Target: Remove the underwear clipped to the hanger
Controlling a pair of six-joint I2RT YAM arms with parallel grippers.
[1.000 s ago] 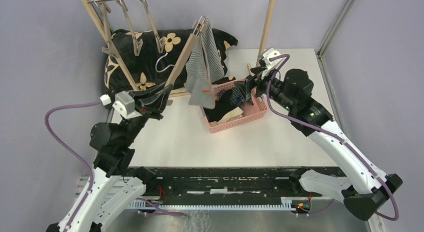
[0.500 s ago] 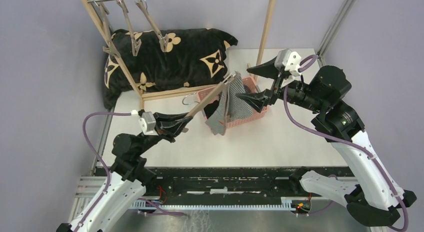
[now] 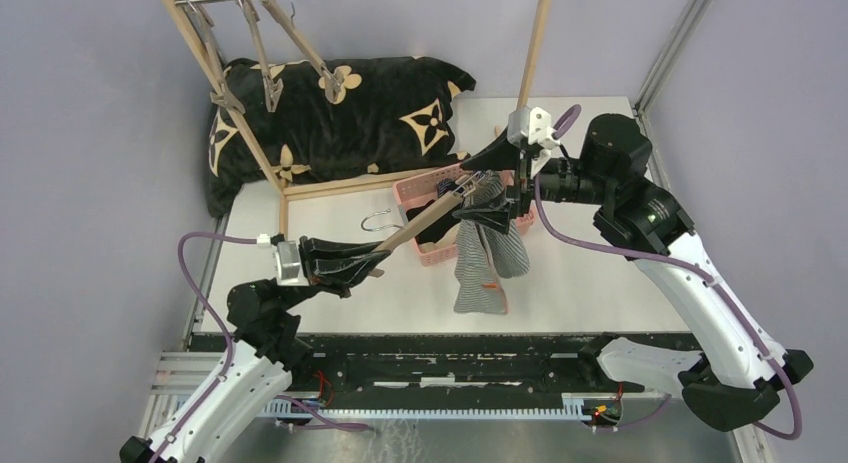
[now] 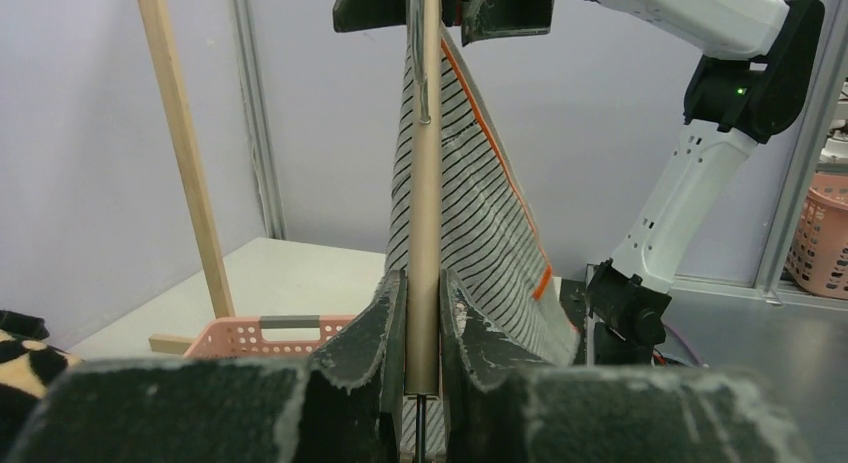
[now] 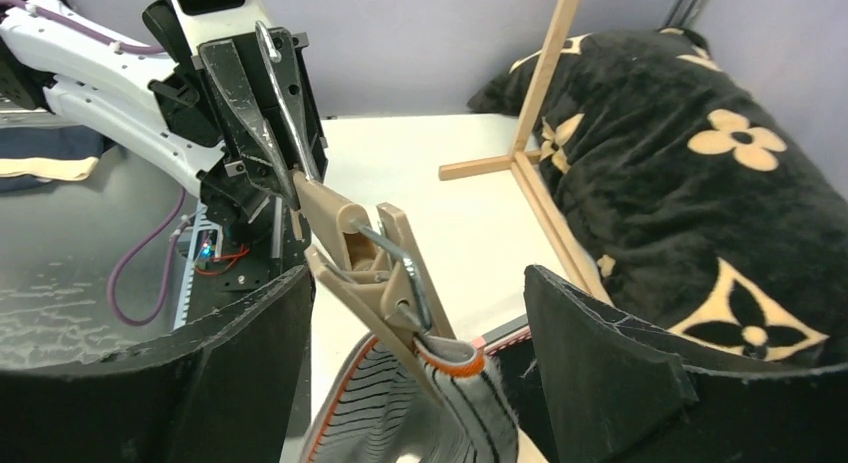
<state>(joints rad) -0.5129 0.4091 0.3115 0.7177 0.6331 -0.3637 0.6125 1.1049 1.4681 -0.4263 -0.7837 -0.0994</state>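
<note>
My left gripper (image 3: 372,255) is shut on the lower end of a wooden hanger (image 3: 425,221); the left wrist view shows the fingers (image 4: 392,318) pinching its bar (image 4: 426,183). The grey-and-white striped underwear (image 3: 483,268) with orange trim hangs from the clip at the hanger's far end, in front of the pink basket (image 3: 405,191). My right gripper (image 3: 492,190) is open, with a finger on each side of that clip (image 5: 372,273) and not touching it. The underwear also shows in both wrist views (image 5: 440,408) (image 4: 480,213). Dark cloth (image 3: 440,188) lies in the basket, mostly hidden.
A wooden rack (image 3: 215,78) with several empty clip hangers (image 3: 262,48) stands at the back left, its right post (image 3: 535,43) just behind my right gripper. The black floral blanket (image 3: 370,113) lies under the rack. A second pink basket (image 4: 820,223) stands off the table.
My left gripper has swung the hanger and the striped underwear forward and right, so the cloth hangs in front of the basket. My open right gripper has moved in around the clip.
</note>
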